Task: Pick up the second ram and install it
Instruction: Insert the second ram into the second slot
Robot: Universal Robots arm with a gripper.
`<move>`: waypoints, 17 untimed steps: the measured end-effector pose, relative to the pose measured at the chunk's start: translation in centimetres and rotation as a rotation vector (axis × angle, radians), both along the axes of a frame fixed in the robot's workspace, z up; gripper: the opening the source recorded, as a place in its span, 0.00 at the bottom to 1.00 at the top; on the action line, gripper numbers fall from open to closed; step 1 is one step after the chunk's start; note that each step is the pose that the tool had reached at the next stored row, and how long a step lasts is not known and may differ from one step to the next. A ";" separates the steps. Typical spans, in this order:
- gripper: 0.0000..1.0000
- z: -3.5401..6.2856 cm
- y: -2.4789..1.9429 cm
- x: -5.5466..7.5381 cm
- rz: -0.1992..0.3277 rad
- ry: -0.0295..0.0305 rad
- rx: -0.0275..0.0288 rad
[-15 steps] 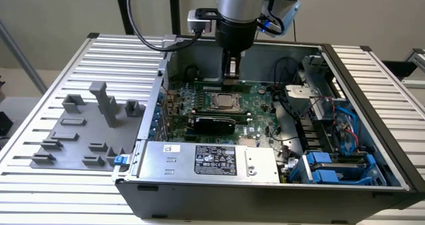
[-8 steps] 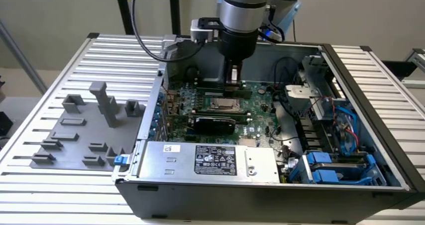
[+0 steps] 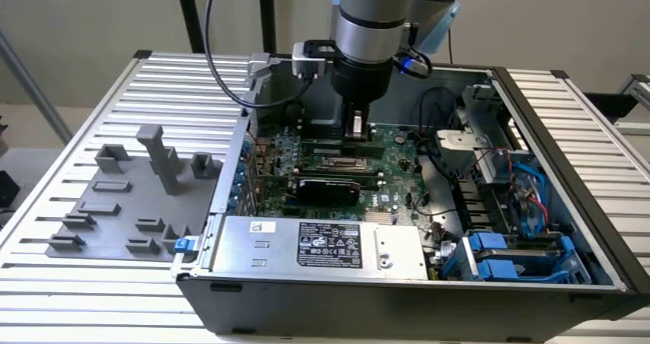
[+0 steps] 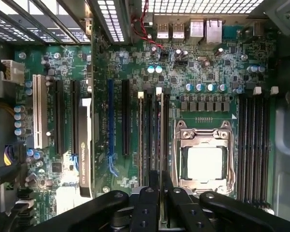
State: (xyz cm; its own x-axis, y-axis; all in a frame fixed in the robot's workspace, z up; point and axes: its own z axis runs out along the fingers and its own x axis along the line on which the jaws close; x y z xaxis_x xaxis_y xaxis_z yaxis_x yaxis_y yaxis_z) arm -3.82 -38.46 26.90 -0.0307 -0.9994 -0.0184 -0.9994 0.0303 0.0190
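Note:
The second ram (image 4: 161,130) shows edge-on as a thin green stick between my two black fingers (image 4: 153,186), held upright in line with the long black slots (image 4: 146,140) just beside the CPU socket (image 4: 203,162). My gripper (image 4: 161,177) is shut on it. I cannot tell whether the stick sits in a slot or hovers just over one. In the exterior view my gripper (image 3: 355,135) reaches straight down into the open computer case, low over the back part of the green motherboard (image 3: 391,199).
A graphics card (image 4: 84,145) stands in an expansion slot, and several more memory slots (image 4: 253,140) lie beyond the socket. The silver power supply (image 3: 315,241) fills the case front, blue drive cages (image 3: 508,256) and cables the exterior view's right. A grey holder (image 3: 142,184) sits on the slatted table.

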 end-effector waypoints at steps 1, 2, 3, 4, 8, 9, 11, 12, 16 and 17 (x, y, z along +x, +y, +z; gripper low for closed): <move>0.00 -0.18 0.00 0.0 0.000 0.0000 0.0001; 0.00 -0.37 0.00 0.0 0.000 0.0000 0.0002; 0.00 -0.55 0.00 0.0 0.000 -0.0001 0.0002; 0.00 -0.73 0.00 0.0 0.000 0.0000 0.0001; 0.00 -1.45 0.00 0.0 0.000 0.0000 0.0001; 0.00 -1.63 0.00 0.0 0.000 0.0000 0.0001; 0.00 -2.01 0.00 0.0 0.000 0.0000 0.0000; 0.00 -2.18 0.00 0.0 0.000 -0.0001 0.0001; 0.00 -2.91 0.00 0.0 0.000 0.0000 0.0001; 0.00 -3.09 0.00 0.0 0.000 0.0000 0.0001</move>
State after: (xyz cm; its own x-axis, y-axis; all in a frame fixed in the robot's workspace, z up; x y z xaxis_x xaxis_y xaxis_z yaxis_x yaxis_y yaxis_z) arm -3.82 -38.45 23.81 -0.0307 -0.9994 -0.0185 -0.9994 0.0303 0.0190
